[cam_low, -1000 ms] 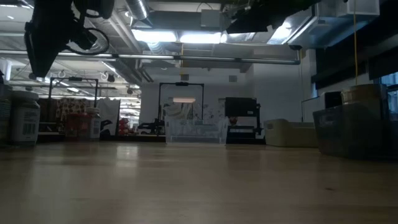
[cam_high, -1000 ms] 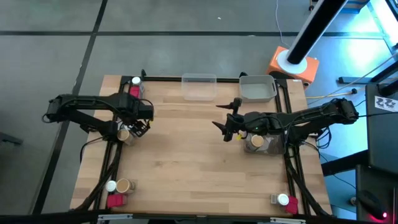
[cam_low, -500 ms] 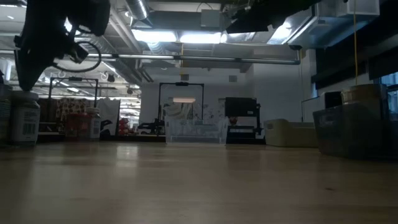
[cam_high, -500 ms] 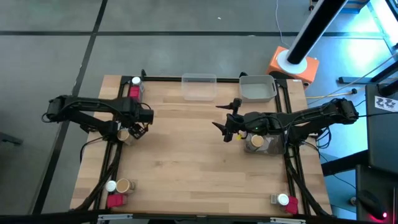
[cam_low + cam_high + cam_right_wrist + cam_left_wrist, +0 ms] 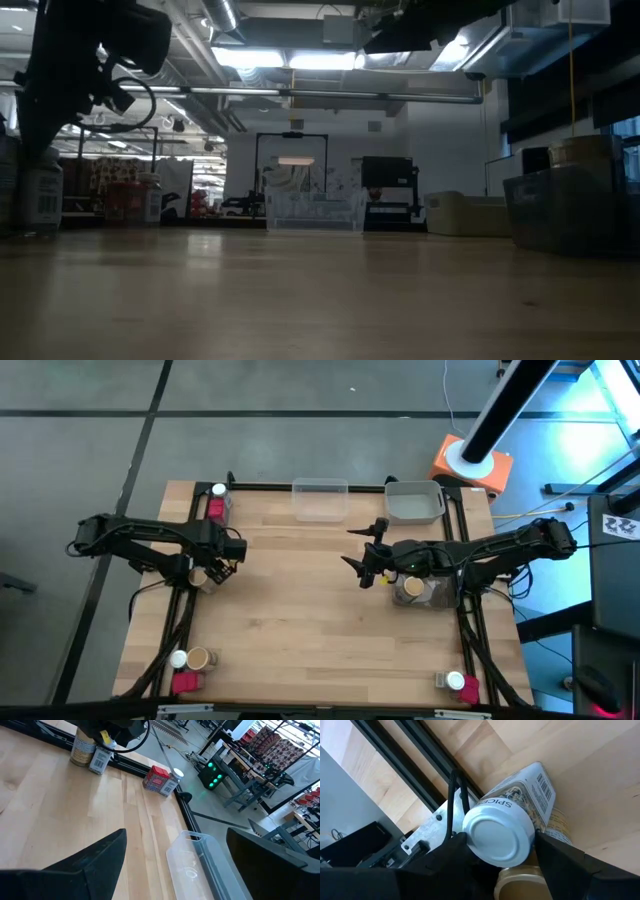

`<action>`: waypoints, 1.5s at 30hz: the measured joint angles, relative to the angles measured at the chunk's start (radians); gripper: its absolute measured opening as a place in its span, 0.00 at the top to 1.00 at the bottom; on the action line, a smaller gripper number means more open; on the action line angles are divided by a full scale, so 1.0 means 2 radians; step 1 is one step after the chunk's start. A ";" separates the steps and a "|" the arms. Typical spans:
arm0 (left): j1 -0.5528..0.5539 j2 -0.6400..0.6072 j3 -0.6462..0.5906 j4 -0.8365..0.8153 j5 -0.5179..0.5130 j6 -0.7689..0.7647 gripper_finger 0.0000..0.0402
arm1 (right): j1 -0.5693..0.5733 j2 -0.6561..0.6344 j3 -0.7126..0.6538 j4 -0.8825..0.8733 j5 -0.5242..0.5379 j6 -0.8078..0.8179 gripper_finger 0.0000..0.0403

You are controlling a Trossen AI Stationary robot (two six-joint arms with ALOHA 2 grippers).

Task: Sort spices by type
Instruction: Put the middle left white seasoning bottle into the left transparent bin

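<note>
My left gripper (image 5: 213,567) is at the table's left edge, part open over a white-lidded clear jar (image 5: 520,815) that stands beside a tan round jar (image 5: 520,884). In the right wrist view this pair shows as the tan jar (image 5: 81,749) and the clear jar (image 5: 100,760) on the wood. My right gripper (image 5: 360,566) hovers open over the middle right of the table and touches nothing. Beside it a dark tray (image 5: 440,594) holds another tan jar (image 5: 411,588). My left gripper does not hold the clear jar yet; its white lid (image 5: 497,836) shows between the two fingers (image 5: 454,851), one on each side of the lid's rim. It comes from above, pointing down. The jar's bottom is on the table (image 5: 40,228), next to the tan jar.
A red packet (image 5: 214,509) and a white-lidded jar (image 5: 218,490) sit at the far left corner. A white-lidded jar (image 5: 178,658), a tan jar (image 5: 198,658) and a red packet (image 5: 185,682) sit near left, and one white-lidded jar (image 5: 456,682) near right. A clear tray (image 5: 320,499) and a grey tray (image 5: 414,502) stand at the far edge.
My left gripper has come down, and slightly toward the near edge, over the white-lidded jar at the left edge. Its fingers now cover the lid, which showed free a second ago. The right arm has kept still.
</note>
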 joint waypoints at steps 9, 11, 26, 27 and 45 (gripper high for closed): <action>0.000 0.000 0.001 0.001 0.002 0.009 0.44 | 0.000 0.000 0.000 0.000 0.000 0.000 0.15; 0.000 0.000 0.008 0.005 0.006 0.008 0.44 | 0.000 0.000 0.000 0.000 0.000 0.000 0.15; -0.001 0.001 0.043 0.015 0.017 0.026 0.45 | 0.000 0.000 0.000 0.000 0.000 0.000 0.15; -0.001 0.001 0.043 0.015 0.017 0.028 0.45 | 0.000 0.000 0.000 0.000 0.000 0.000 0.15; 0.003 -0.001 0.024 0.057 0.008 0.035 0.32 | 0.000 0.000 0.000 -0.004 0.000 0.000 0.15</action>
